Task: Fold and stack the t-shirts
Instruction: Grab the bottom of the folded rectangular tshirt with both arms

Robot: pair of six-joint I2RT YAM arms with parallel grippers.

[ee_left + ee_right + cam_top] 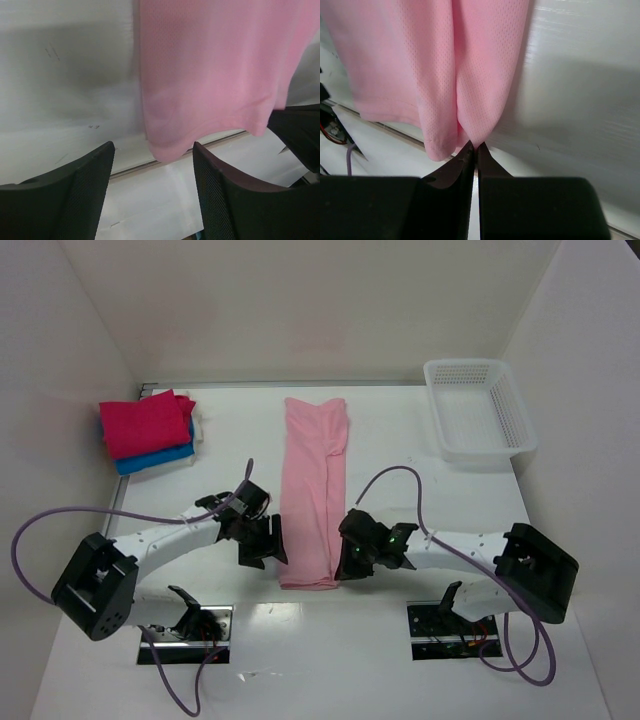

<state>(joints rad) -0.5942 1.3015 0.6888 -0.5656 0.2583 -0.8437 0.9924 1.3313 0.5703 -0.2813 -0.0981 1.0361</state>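
Note:
A light pink t-shirt (315, 490) lies folded into a long narrow strip down the middle of the table. My left gripper (272, 545) is open at the strip's near left corner; in the left wrist view the pink hem (210, 75) hangs just beyond the gap of the gripper (152, 175), untouched. My right gripper (345, 558) is shut on the near right corner; the right wrist view shows the gripper (475, 147) pinching a fold of pink cloth (445, 60). A folded magenta t-shirt (145, 423) rests on a folded blue one (155, 457) at the far left.
A white mesh basket (478, 408) stands at the far right, empty. White walls close in the table on the left, back and right. The arm bases and cables sit at the near edge.

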